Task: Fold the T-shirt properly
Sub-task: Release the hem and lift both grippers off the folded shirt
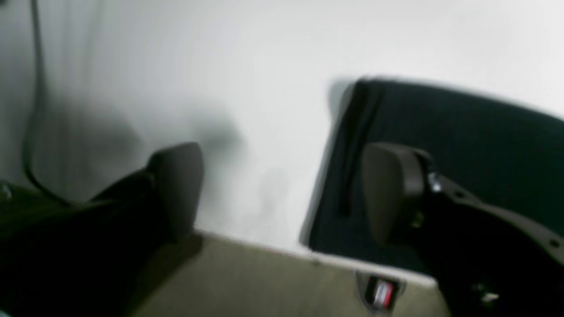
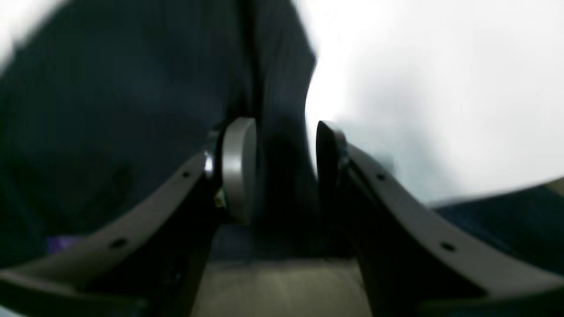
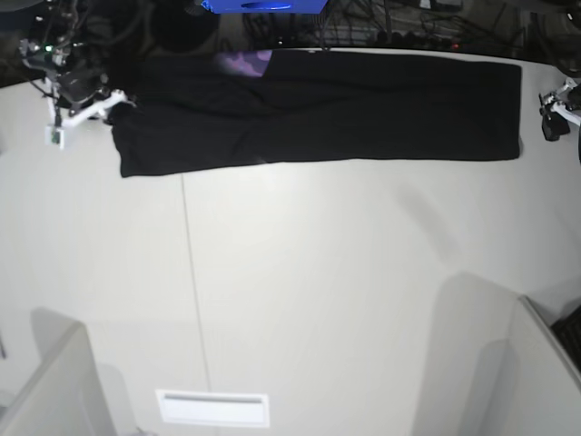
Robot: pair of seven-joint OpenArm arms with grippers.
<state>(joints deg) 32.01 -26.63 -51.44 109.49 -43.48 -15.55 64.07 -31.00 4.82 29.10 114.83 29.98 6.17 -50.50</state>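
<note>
From base cam I see the T-shirt [image 3: 318, 109] laid out as a long black strip along the far edge of the worktop [image 3: 300, 291], running almost corner to corner, w/ a bit of purple print showing near its far edge toward the left of that view. Rest of the worktop is pale.

Right gripper [image 3: 113, 100] sits at the strip's end by the far corner on that view's left; base cam is too small to read its jaws. Right wrist cam fills that in: right gripper [image 2: 286, 171] jaws part-open, black cloth [image 2: 132, 110] running up betw. them; can't tell if the pads touch it, so no firm hold visible.

Left gripper [image 3: 554, 113] is off the strip's other end, near the far corner on the right. Left wrist cam shows left gripper [image 1: 282, 193] jaws wide apart, nothing betw. them but pale worktop [image 1: 264, 110]; shirt's end [image 1: 462, 145] lies behind one finger [image 1: 392, 189]. Both wrist views blurred.
</note>
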